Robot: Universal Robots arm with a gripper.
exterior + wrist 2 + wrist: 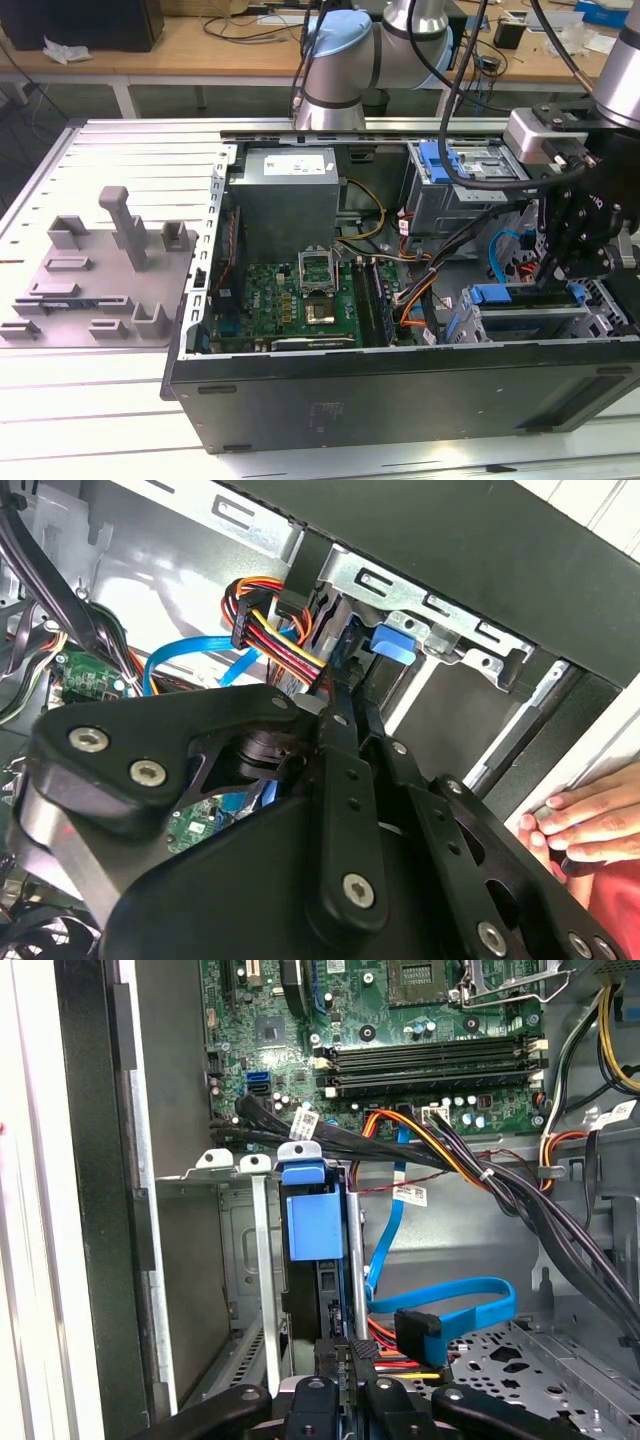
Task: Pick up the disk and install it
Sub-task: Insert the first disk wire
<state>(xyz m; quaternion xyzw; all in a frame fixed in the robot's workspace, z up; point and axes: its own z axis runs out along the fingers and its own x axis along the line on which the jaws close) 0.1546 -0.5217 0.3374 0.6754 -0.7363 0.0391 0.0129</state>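
Disk (318,1235) stands on edge in the bay by the case (400,385) wall, its blue frame up. Gripper (345,1355) sits over its end, jaws clenched on the disk edge. Fingers (585,820) of a person hold a small dark object beyond the case.

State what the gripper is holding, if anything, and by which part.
The gripper appears to pinch the disk by the narrow edge opposite its blue tab, with the disk standing on edge in the drive bay.

Disk (316,1228) mostly hidden in bay
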